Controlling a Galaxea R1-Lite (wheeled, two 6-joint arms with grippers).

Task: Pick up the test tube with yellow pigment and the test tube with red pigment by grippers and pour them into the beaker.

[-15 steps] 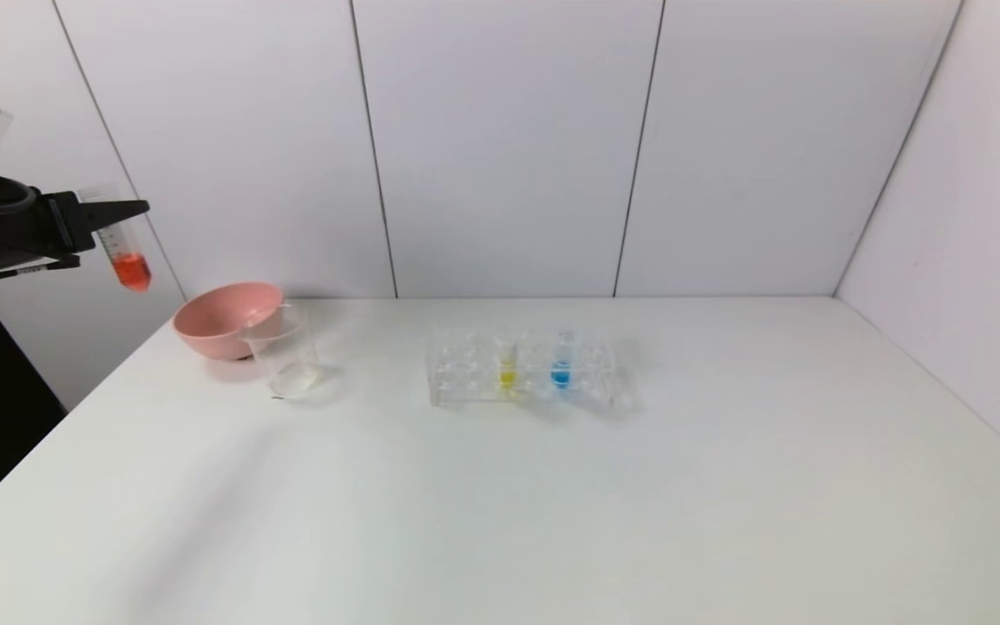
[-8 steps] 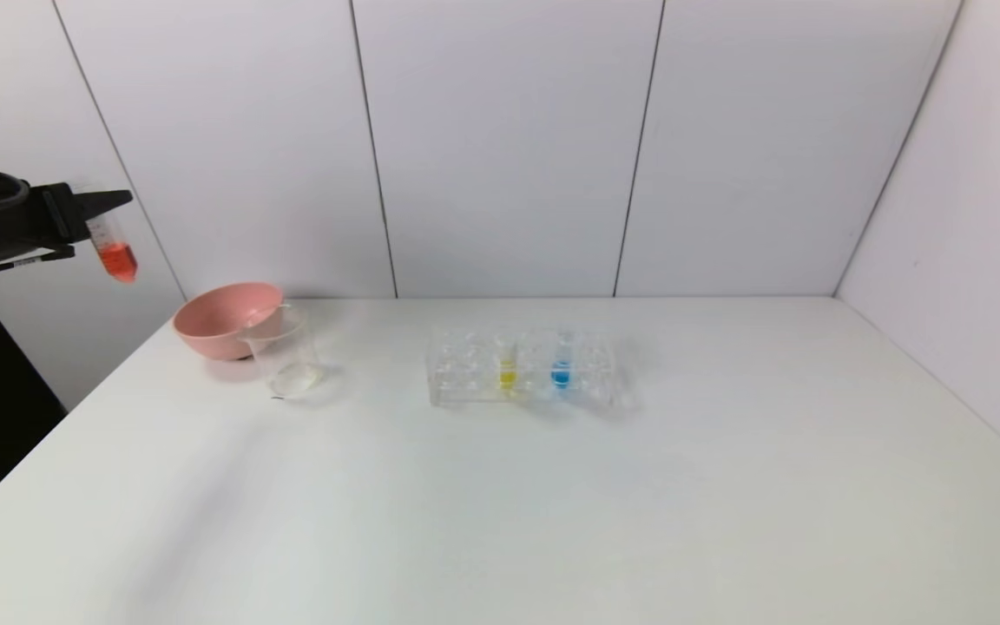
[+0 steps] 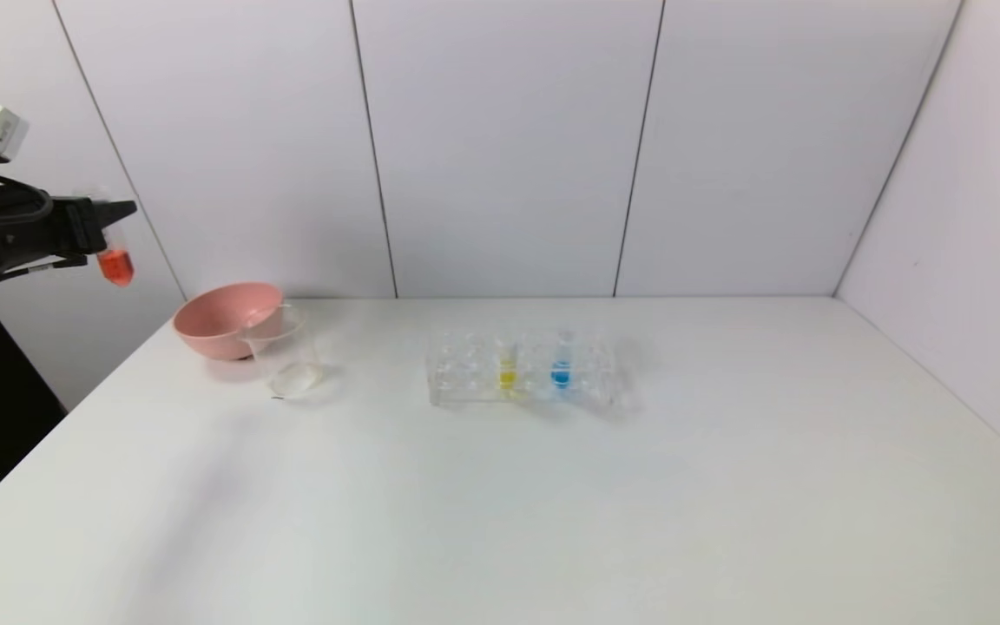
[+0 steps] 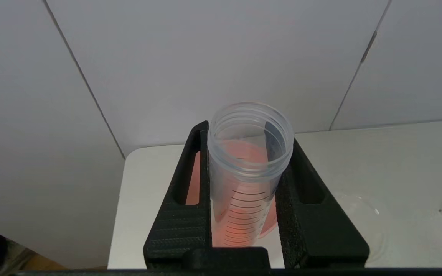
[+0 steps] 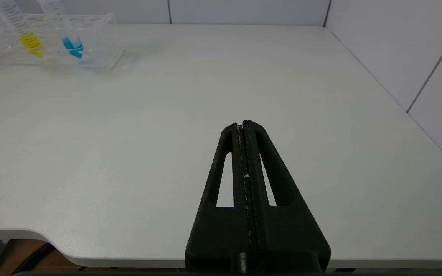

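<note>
My left gripper (image 3: 111,219) hangs high at the far left, above and left of the pink bowl, shut on the test tube with red pigment (image 3: 115,263). In the left wrist view the tube's open mouth (image 4: 250,132) sits between the two black fingers (image 4: 190,184), with red liquid lower down. The beaker (image 3: 286,356) stands on the table in front of the bowl, with a little pale liquid in it. The test tube with yellow pigment (image 3: 508,365) (image 5: 29,38) stands in the clear rack (image 3: 457,378). My right gripper (image 5: 243,123) is shut and empty over the table's near right part.
A pink bowl (image 3: 218,319) touches the beaker's far side near the left edge. A tube with blue liquid (image 3: 562,366) (image 5: 72,42) stands next to the yellow one in the rack. White walls close the table at the back and right.
The left gripper has drawn a little to the left with the red tube. Its wrist has turned, so the tube now looks more upright. The right arm is still.
</note>
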